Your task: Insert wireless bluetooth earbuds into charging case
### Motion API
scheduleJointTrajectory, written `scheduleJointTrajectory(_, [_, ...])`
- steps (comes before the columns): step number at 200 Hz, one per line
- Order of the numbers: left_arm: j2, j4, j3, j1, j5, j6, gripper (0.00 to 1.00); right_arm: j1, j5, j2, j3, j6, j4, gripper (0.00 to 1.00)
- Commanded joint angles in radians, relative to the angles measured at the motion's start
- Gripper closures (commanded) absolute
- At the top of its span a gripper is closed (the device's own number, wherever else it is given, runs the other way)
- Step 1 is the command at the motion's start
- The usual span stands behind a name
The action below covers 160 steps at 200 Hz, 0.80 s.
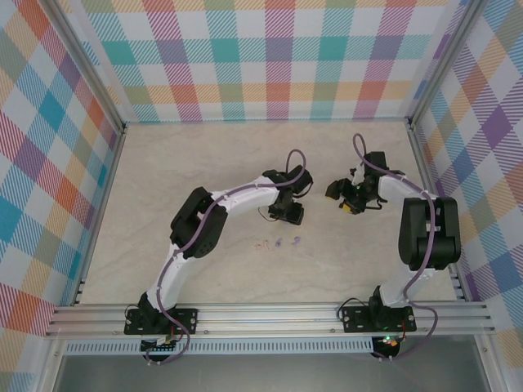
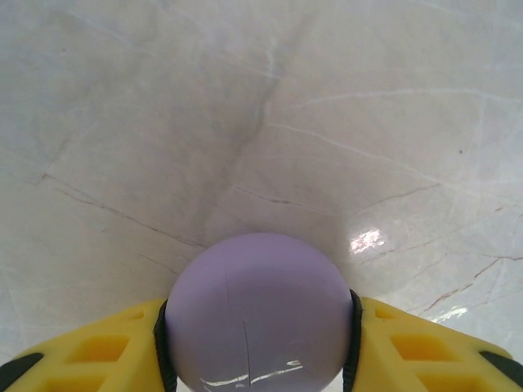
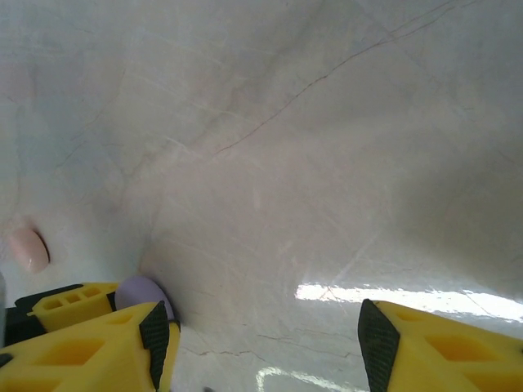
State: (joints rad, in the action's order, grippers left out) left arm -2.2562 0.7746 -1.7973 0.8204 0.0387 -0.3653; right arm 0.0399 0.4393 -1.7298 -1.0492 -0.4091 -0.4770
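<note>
A round lilac charging case (image 2: 260, 318) sits between the yellow fingers of my left gripper (image 2: 257, 335), with both black pads pressed against its sides, low over the marble table. From above, the left gripper (image 1: 288, 213) is at the table's middle. Four tiny earbuds (image 1: 279, 242) lie in a row on the table just in front of it, pinkish and lilac. My right gripper (image 3: 265, 335) stands open with bare table between its pads; from above, the right gripper (image 1: 345, 198) is to the right of the left one. A lilac rounded shape (image 3: 140, 291) peeks from behind its left finger.
A pale pink rounded thing (image 3: 29, 249) lies at the left edge of the right wrist view. Checked walls (image 1: 270, 57) and metal rails (image 1: 270, 314) bound the marble table (image 1: 204, 155).
</note>
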Motion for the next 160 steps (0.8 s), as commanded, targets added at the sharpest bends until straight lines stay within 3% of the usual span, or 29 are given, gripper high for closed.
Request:
scheduleJointTrajectory(1, [-0.024, -0.041, 0.047, -0.072, -0.019, -0.088, 0.57, 0.044, 0.056, -0.053, -0.044, 0.040, -0.017, 0.35])
scheduleJointTrajectory(17, [-0.031, -0.040, 0.040, -0.083, -0.022, -0.108, 0.55, 0.074, 0.050, -0.081, -0.068, 0.040, -0.023, 0.35])
scheduleJointTrajectory(56, [0.003, -0.051, 0.049, -0.093, 0.000, -0.109, 0.31, 0.104, 0.076, -0.131, -0.105, 0.039, -0.018, 0.35])
scheduleJointTrajectory(86, [0.062, -0.057, 0.062, -0.110, 0.021, -0.096, 0.20, 0.107, 0.100, -0.151, -0.118, 0.038, -0.017, 0.36])
scheduleJointTrajectory(120, [0.137, -0.064, 0.101, -0.142, 0.044, -0.067, 0.20, 0.110, 0.101, -0.161, -0.118, 0.040, -0.024, 0.38])
scheduleJointTrajectory(160, [0.185, -0.105, 0.174, -0.182, 0.128, -0.029, 0.31, 0.136, 0.102, -0.169, -0.112, 0.043, -0.041, 0.45])
